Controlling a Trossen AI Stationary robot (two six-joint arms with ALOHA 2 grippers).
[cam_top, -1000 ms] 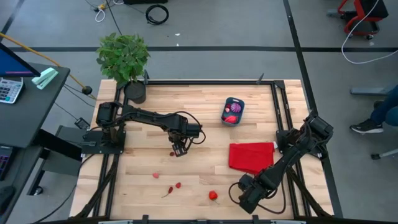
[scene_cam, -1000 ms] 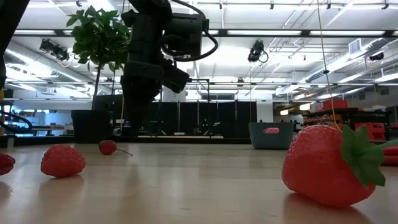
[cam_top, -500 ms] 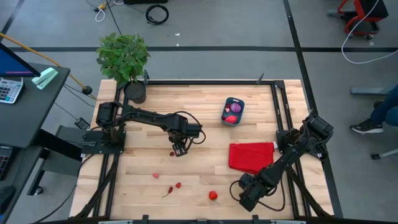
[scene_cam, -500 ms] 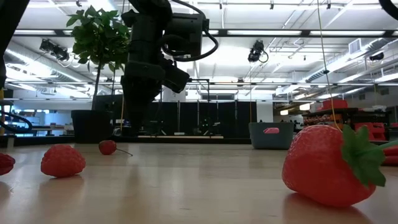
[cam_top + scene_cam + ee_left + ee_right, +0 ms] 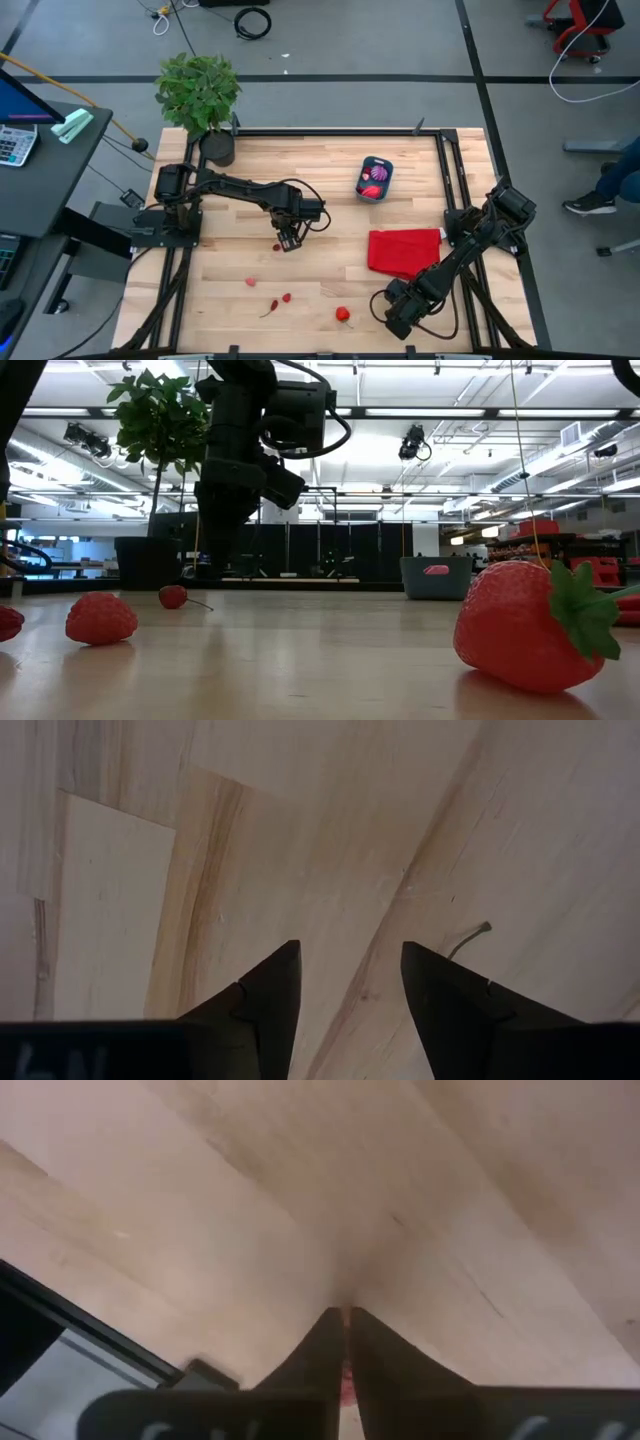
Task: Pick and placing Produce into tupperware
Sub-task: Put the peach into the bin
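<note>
free: bare table (image 5: pixel 330 200) between arms | obstacles: red cloth (image 5: pixel 404 251), tub (image 5: pixel 376 179), plant pot (image 5: pixel 217 149) at corner

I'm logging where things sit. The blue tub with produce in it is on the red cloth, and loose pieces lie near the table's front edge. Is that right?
Not quite. The blue tub stands on the bare wood of the table, apart from the red cloth, as the high view shows. The rest holds: produce is in the tub, and loose pieces such as a strawberry lie near the front edge.

One tub (image 5: pixel 376 178); one cloth (image 5: pixel 404 251); one plant (image 5: pixel 199 93); two arms
</note>
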